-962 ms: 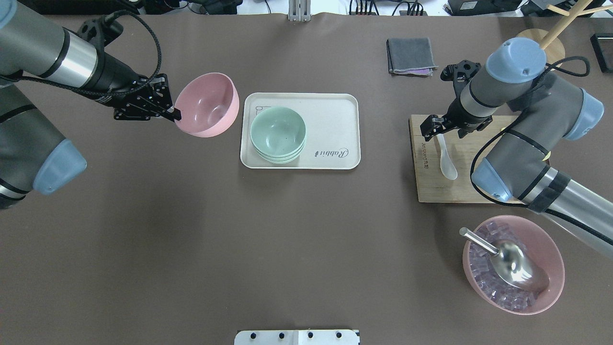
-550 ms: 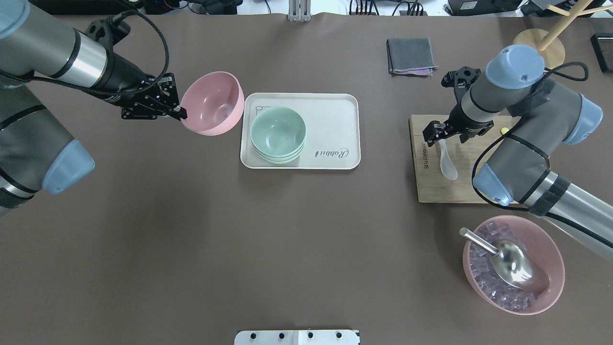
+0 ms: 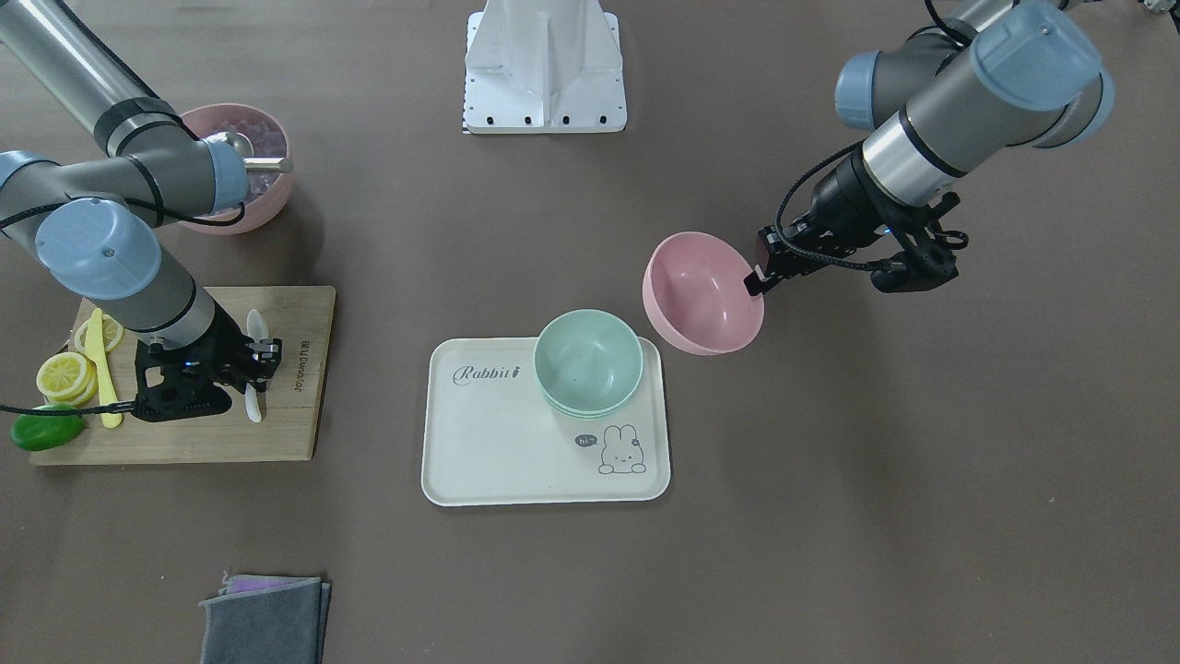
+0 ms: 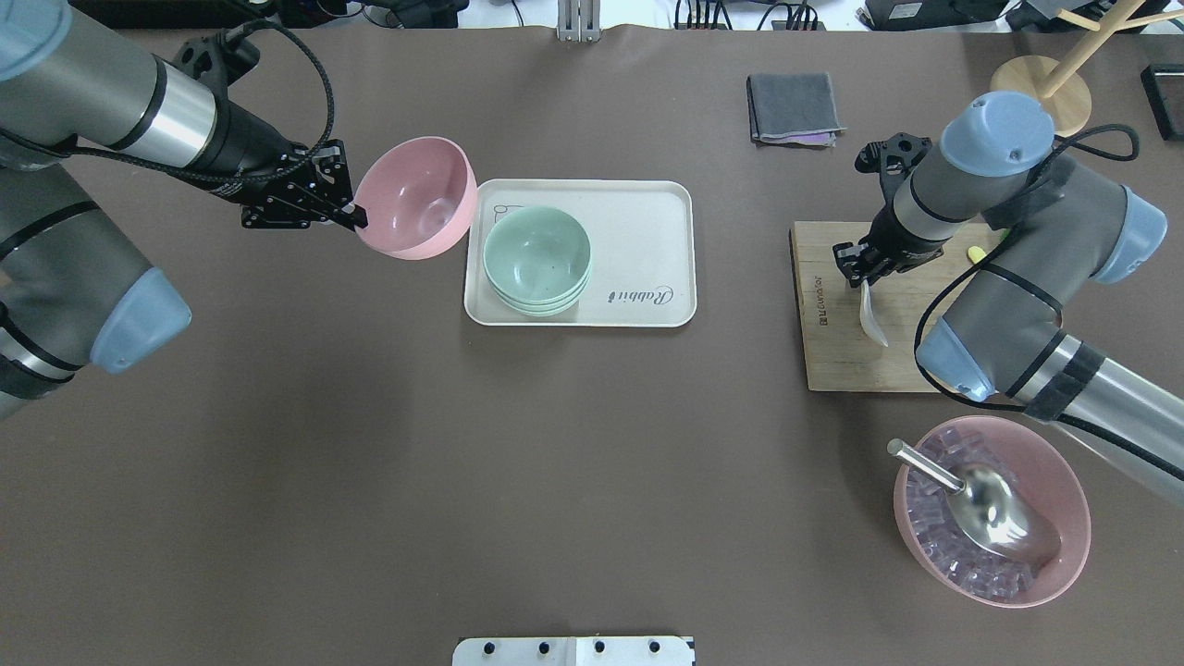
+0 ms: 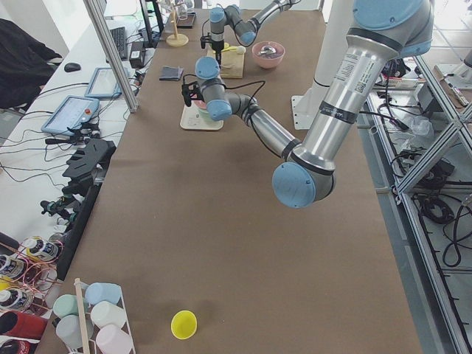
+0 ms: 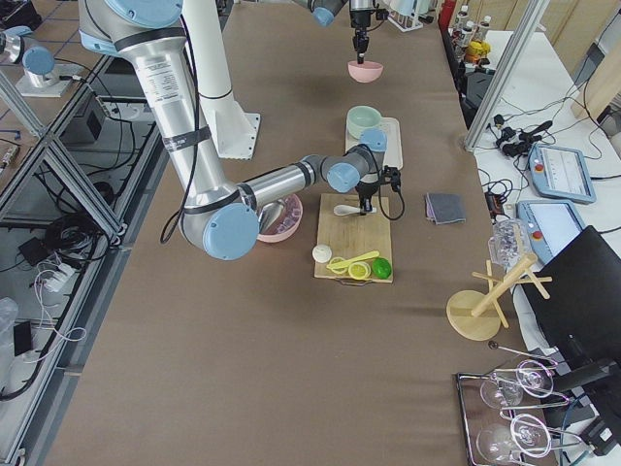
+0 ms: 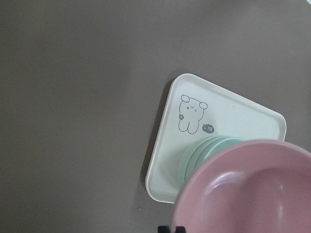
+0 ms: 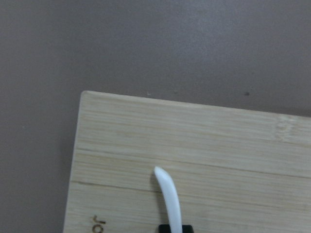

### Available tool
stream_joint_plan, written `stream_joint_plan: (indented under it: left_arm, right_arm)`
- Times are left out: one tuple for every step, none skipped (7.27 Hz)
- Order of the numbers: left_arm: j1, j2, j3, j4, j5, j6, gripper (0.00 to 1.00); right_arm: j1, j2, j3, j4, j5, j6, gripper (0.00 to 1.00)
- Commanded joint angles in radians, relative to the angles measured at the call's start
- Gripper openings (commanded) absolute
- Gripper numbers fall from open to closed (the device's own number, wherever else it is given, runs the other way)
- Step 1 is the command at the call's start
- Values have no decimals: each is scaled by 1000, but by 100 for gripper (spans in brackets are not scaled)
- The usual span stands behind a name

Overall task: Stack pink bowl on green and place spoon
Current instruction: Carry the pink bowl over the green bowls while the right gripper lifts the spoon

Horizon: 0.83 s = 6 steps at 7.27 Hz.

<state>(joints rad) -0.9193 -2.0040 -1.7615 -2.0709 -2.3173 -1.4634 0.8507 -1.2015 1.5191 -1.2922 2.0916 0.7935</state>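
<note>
Now nearer tray (image 4: 647, 231), pink bowl (image 4: 416, 196) tight in left claw (image 4: 356, 220); spoon (image 4: 871, 319), newly aslant, in closing right claw (image 4: 862, 277)

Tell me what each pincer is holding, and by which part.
The left pincer holds the pink bowl by its rim; the right pincer holds nothing yet, but is closing on the white spoon's handle.

The right hand (image 6: 367, 205) meets the white spoon (image 6: 345, 210) over the wooden board (image 6: 375, 243), pink bowl (image 6: 365, 70) far beyond.

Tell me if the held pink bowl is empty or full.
Empty. The pink bowl, held by its rim in the left gripper, shows a bare, glossy inside in the overhead and front views.
</note>
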Motion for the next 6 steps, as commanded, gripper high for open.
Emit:
stream_joint_plan:
  left_arm:
    - [0, -12, -4, 2, -5, -2, 0]
    - [0, -24, 2, 2, -1, -2, 0]
    - [3, -73, 52, 2, 0, -5, 0]
    - [10, -119, 112, -5, 0, -33, 0]
    - [54, -145, 132, -6, 63, -35, 0]
    - [112, -179, 154, -8, 157, -37, 0]
  right_arm:
    - [5, 5, 33, -2, 13, 3, 0]
    - [46, 7, 32, -4, 62, -3, 0]
    - [74, 11, 33, -1, 94, -5, 0]
    - [90, 19, 39, -1, 120, -3, 0]
    - [102, 23, 52, -2, 126, -3, 0]
    - [110, 25, 56, -2, 143, -2, 0]
